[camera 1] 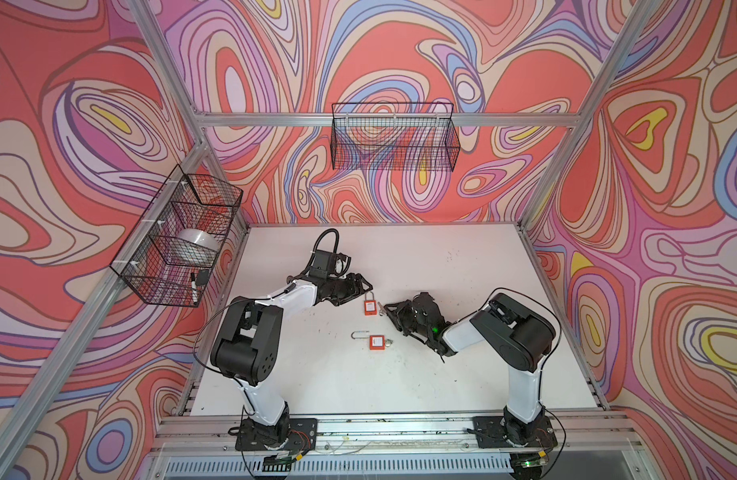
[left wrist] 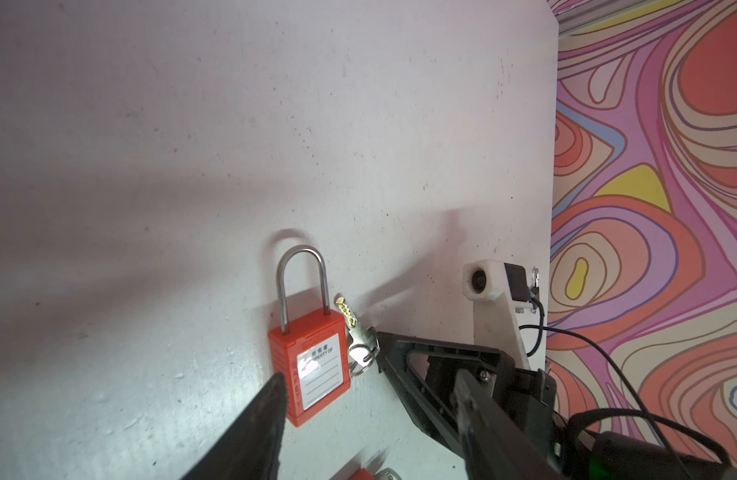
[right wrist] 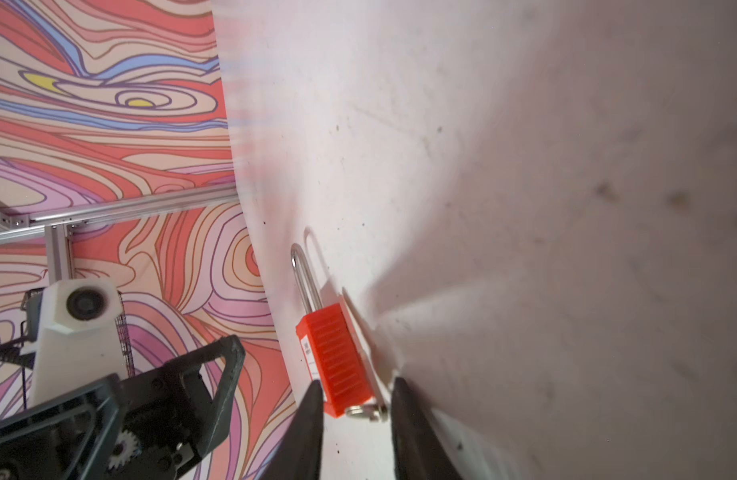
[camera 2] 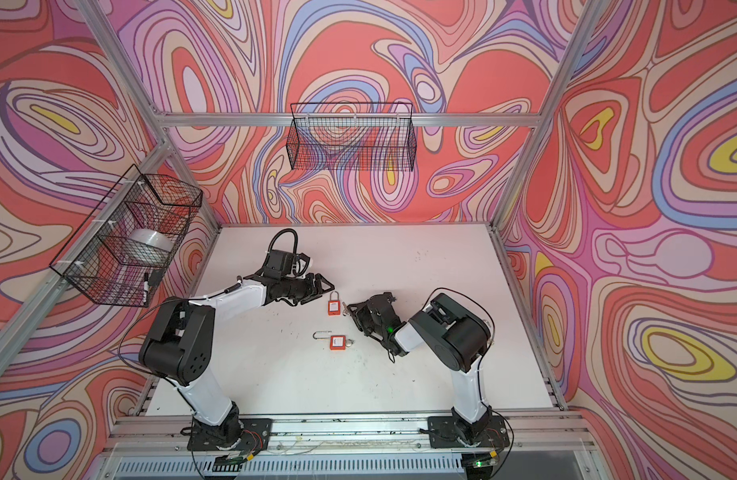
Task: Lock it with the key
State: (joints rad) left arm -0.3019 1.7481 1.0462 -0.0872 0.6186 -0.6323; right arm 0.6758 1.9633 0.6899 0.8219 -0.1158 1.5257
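Note:
An orange padlock [camera 1: 370, 307] [camera 2: 334, 307] [left wrist: 312, 370] lies flat mid-table with both legs of its shackle [left wrist: 302, 274] in the body. The key [left wrist: 352, 326] [camera 1: 381, 309] lies on the table against its side, outside the keyhole, with its ring [left wrist: 360, 365] attached. My right gripper [right wrist: 358, 395] [camera 1: 384, 309] is open, and the padlock's bottom end [right wrist: 337, 357] and the key's head [right wrist: 364, 412] sit just past its tips. My left gripper [left wrist: 368, 376] [camera 1: 367, 286] hovers open by the shackle end. A second orange padlock [camera 1: 377, 342] [camera 2: 337, 343] lies nearer the front, shackle [camera 1: 359, 335] pulled out, key [camera 1: 388, 342] in it.
A wire basket [camera 1: 393, 141] hangs on the back wall. Another basket [camera 1: 167, 249] on the left wall holds a tape roll [camera 1: 194, 245] and a marker [camera 1: 194, 286]. The white table [camera 1: 441, 374] ends at aluminium rails on both sides and at the front.

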